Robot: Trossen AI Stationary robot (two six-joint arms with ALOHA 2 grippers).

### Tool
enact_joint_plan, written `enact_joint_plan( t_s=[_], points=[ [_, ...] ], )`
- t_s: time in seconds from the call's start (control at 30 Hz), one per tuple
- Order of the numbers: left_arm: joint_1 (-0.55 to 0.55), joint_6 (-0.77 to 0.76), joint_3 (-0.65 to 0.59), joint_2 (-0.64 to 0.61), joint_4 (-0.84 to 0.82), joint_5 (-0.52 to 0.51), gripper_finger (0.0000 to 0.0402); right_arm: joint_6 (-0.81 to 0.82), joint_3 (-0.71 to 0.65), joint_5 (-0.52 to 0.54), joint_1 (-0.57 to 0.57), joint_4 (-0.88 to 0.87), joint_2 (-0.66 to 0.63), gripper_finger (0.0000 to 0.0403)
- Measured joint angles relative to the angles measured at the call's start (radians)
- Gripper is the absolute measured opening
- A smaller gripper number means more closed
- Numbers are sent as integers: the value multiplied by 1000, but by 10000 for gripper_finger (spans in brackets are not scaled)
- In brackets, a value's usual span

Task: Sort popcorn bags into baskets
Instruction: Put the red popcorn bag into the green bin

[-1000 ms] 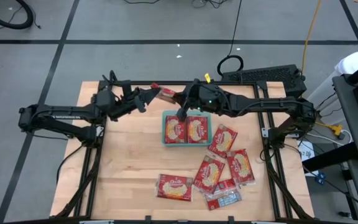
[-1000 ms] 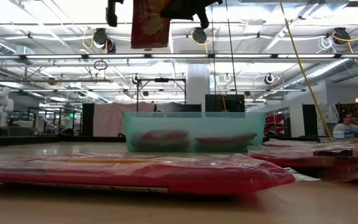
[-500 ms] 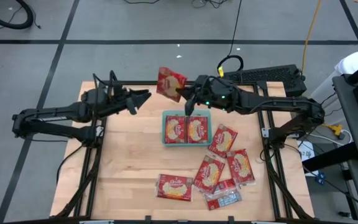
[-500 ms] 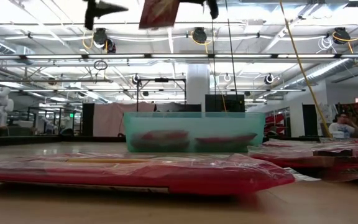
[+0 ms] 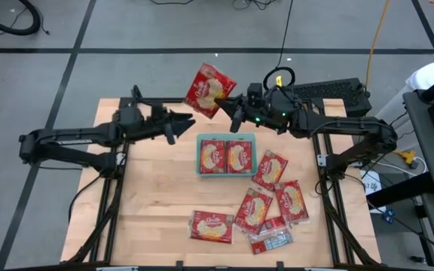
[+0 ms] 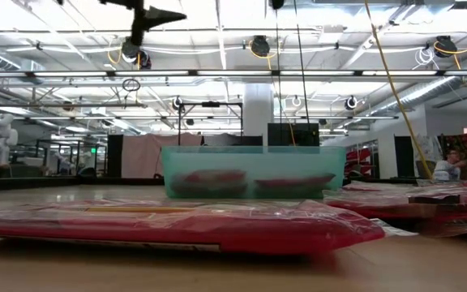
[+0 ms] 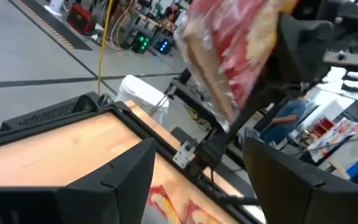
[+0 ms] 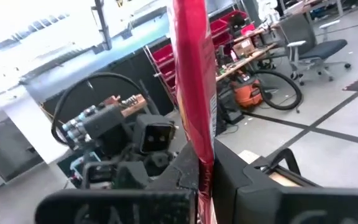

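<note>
So far two bags sit in the tray [image 5: 227,138]. Right gripper [image 5: 234,104] clamps a third bag [image 5: 209,90] in the air behind the tray; left gripper [image 5: 183,121] is open beside it. About five bags [image 5: 266,207] wait in front.

wooden table [image 5: 157,196], black keyboard [image 5: 330,90] — beside it

I saw the bag [image 5: 209,91] in my right gripper [image 5: 232,110] was red with a cream-yellow picture on its face; edge-on it [image 8: 194,99] read plain red. Below that gripper the tray [image 5: 200,156] was teal-green, holding two red bags [image 5: 227,156] with cream pictures. Nearer me than it, the loose bags [image 5: 270,197] were red too, one [image 5: 270,241] showing grey-white panels. Both arms were dark, the table [image 5: 157,196] pale wood.
</note>
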Motion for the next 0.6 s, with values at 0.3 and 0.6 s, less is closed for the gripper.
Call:
enact_joint_plan(
  t_s=[0.3,0.6],
  points=[
    [36,10,-1,143,435,139,249,92,-116,-52,1,295,-1,5],
    [42,75,-1,185,591,156,167,211,-301,-45,-7,649,-1,6]
  ],
)
